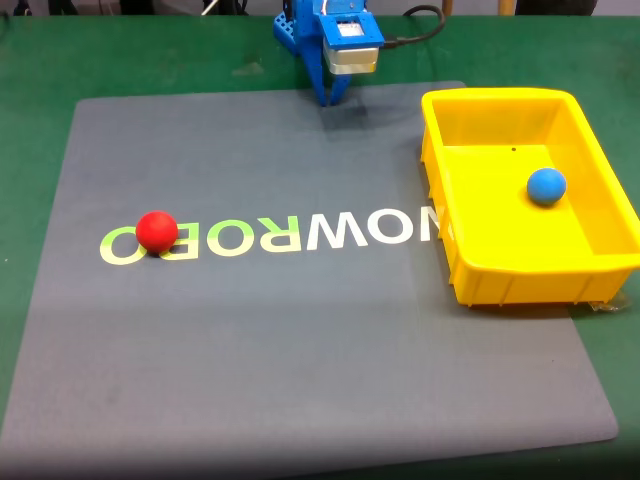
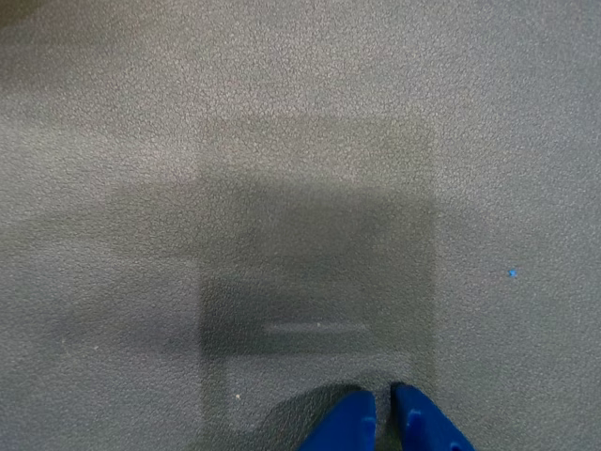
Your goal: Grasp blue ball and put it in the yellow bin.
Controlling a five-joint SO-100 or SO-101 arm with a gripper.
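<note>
In the fixed view the small matte blue ball (image 1: 546,186) lies inside the large bright yellow rectangular plastic bin (image 1: 470,265), at the right of the frame, on the bin floor towards its right wall. The bin stands on the right edge of a grey textured mat (image 1: 300,350), and its near right corner runs close to the frame edge. A torn scrap shows under the bin's lower right corner, too small to make out.

A small matte red ball (image 1: 156,231) sits at the left of the mat, on the pale printed lettering (image 1: 330,232), covering part of one letter; the last letters on the right are cut by the bin's wall.

The blue two-finger tool (image 1: 331,98) hangs at the top centre of the frame over the mat's far edge, its arm cut off by the top border. In the wrist view the tool (image 2: 383,413) enters from the bottom edge; only the fingertips (image 2: 343,423) show, drawn nearly together with a thin slit between them and nothing held. Below them the mat carries a soft square shadow. A tiny blue speck (image 2: 512,273) lies at the right, perhaps a crumb of plastic.

The green worktop (image 1: 40,60) borders the mat.
</note>
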